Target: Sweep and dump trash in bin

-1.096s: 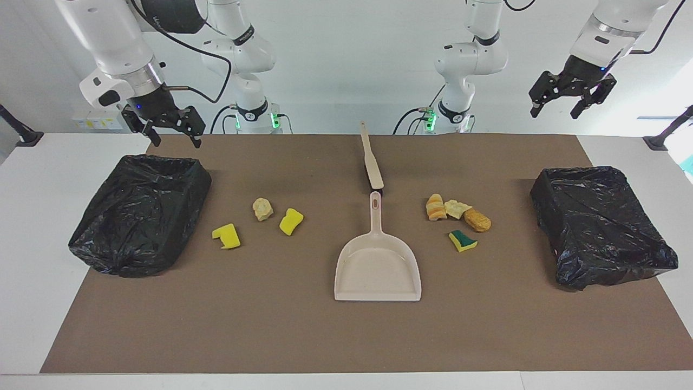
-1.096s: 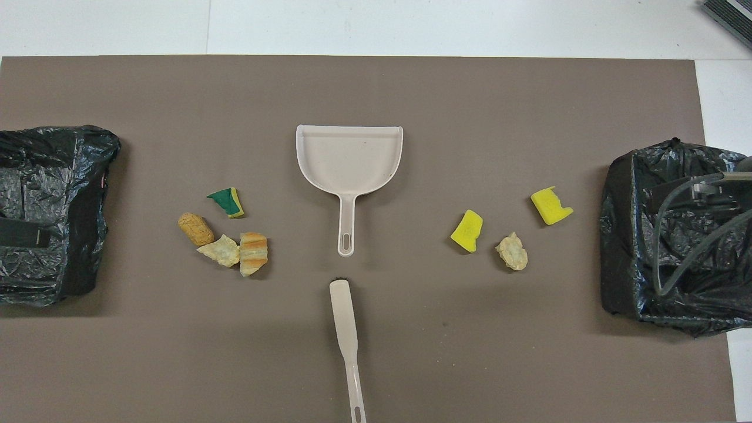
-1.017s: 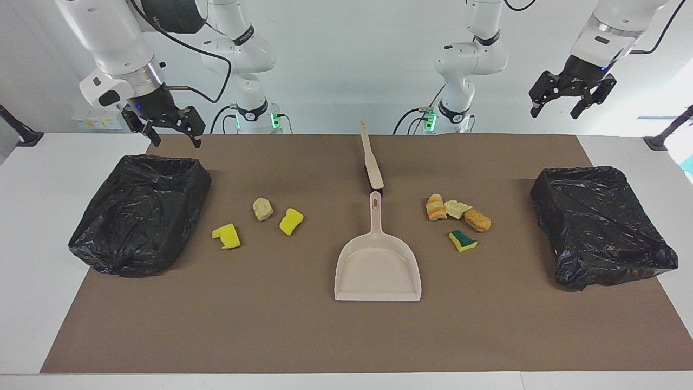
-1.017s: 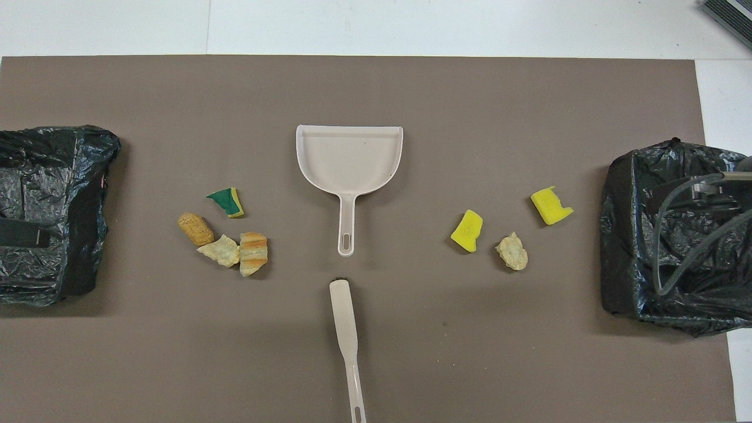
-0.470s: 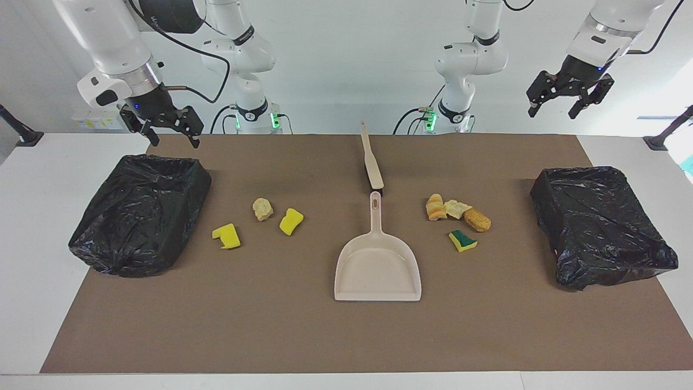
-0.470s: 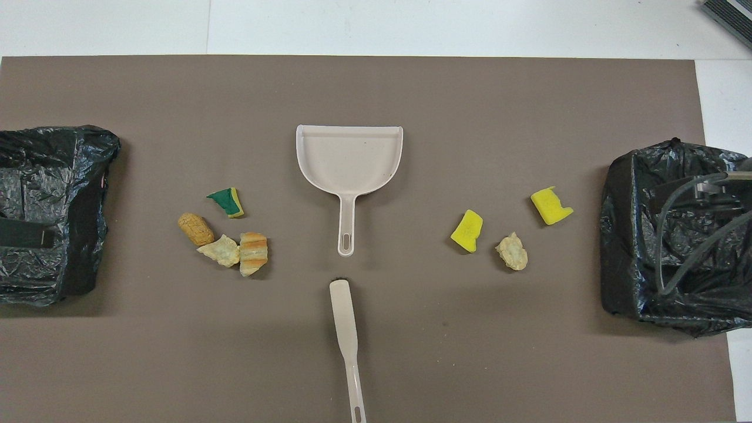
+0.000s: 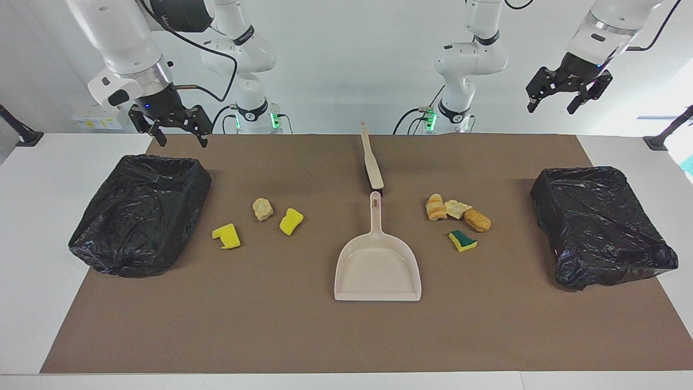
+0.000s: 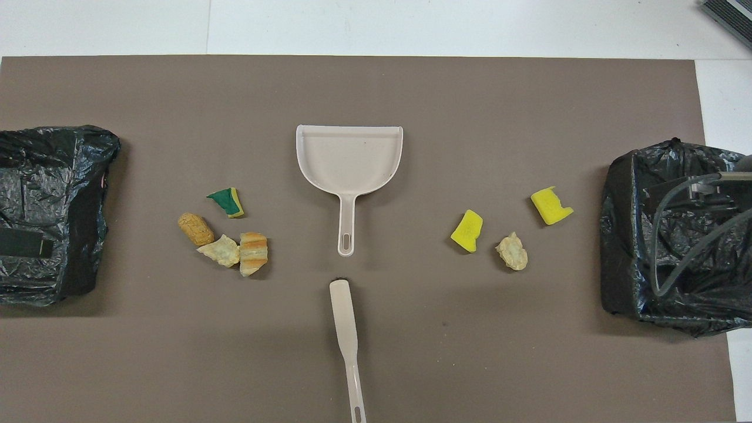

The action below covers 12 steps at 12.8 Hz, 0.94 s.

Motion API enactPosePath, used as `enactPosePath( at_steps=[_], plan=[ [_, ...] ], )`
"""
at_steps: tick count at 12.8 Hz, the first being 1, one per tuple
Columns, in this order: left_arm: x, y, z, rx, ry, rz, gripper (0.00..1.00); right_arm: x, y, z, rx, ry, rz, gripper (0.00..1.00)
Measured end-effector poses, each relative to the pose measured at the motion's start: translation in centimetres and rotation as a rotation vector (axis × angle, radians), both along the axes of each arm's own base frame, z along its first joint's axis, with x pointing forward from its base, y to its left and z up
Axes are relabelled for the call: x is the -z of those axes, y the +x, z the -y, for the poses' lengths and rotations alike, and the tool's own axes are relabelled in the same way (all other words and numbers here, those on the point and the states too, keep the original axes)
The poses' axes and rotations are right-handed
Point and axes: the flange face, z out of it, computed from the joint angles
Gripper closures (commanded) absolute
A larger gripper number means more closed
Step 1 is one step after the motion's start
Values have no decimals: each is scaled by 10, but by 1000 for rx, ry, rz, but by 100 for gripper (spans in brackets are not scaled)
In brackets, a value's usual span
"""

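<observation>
The trash lies in two groups on the brown mat. Toward the right arm's end are two yellow sponge pieces [image 7: 227, 236] [image 7: 291, 221] and a tan lump [image 7: 262, 209]. Toward the left arm's end are three bread-like lumps [image 7: 435, 207] [image 7: 457, 208] [image 7: 477, 220] and a green-topped sponge [image 7: 462, 241]. A black-lined bin [image 7: 187, 163] [image 7: 579, 172] stands at each end. My right gripper [image 7: 181, 138] hangs open and empty over its bin. My left gripper [image 7: 551, 105] is open and empty, high above its end of the table.
A beige dustpan [image 7: 377, 265] lies mid-table with its handle toward the robots. A beige brush [image 7: 371, 160] lies in line with it, nearer to the robots. The mat [image 8: 376, 88] is bare farther from the robots than the dustpan.
My right gripper has shifted a little toward the middle of the table. My left gripper has barely moved. Nothing on the mat has moved.
</observation>
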Motion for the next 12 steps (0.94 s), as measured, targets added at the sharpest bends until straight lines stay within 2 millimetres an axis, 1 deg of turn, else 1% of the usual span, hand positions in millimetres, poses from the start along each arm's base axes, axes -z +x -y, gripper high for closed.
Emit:
enactPosePath(
  at_steps=[3, 5, 7, 9, 11, 12],
  plan=[
    [0, 0, -4, -6, -1, -1, 0, 1, -1, -45, -81, 4, 4, 0],
    [0, 0, -2, -4, -1, -2, 0, 2, -3, -68, -124, 5, 7, 0],
    [0, 0, -2, -4, -1, -2, 0, 10, -3, -93, -167, 9, -4, 0],
    [0, 0, -3, -5, -1, -2, 0, 28, -1, -125, -224, 8, -33, 0],
    [0, 0, -3, -5, -1, -3, 0, 52, 3, -158, -275, 6, -62, 0],
    [0, 0, -3, -5, -1, -3, 0, 62, 6, -174, -275, 6, -60, 0]
  ],
)
